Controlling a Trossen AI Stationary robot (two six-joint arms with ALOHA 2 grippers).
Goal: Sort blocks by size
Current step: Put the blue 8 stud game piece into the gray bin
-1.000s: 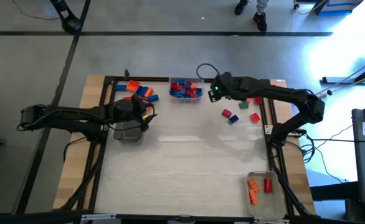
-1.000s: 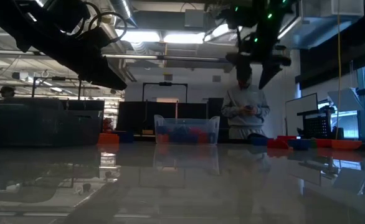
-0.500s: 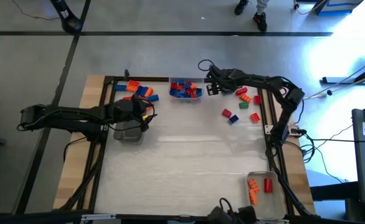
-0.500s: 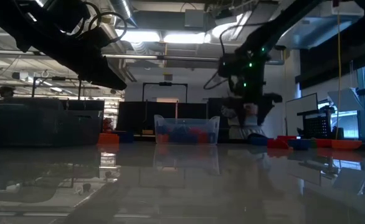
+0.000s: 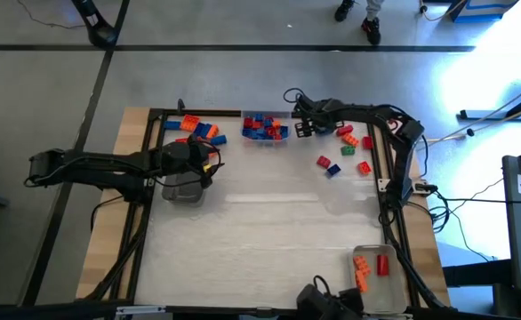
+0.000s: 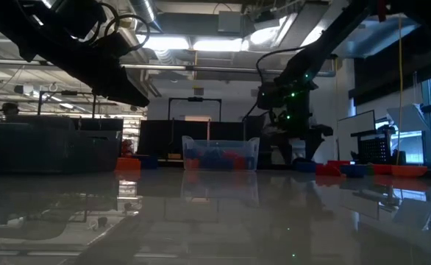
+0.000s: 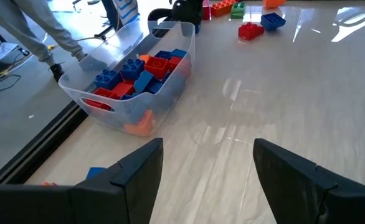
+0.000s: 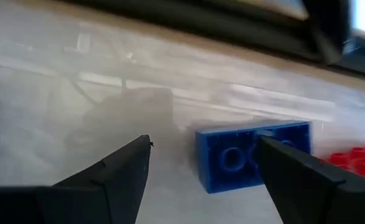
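From above: the right gripper [image 5: 301, 125] reaches along the table's far edge, just beside a clear tray [image 5: 265, 127] filled with blue and red blocks [image 5: 262, 130]. More blocks [image 5: 198, 130] lie loose at the far left, others [image 5: 342, 151] at the far right, and 2 colours sit in a second tray [image 5: 372, 267] near the front right corner. The left gripper [image 5: 209, 166] waits beside a third tray [image 5: 182, 188].

At table height: the right gripper [image 6: 295, 140] hangs low to the right of the filled tray [image 6: 221, 154].

Left wrist: its fingers [image 7: 136, 177] stand wide apart, grasping nothing, facing the filled tray [image 7: 136, 81].

Right wrist: its fingers [image 8: 117, 177] are spread, empty, with a blue block [image 8: 254, 154] lying between them on the table.
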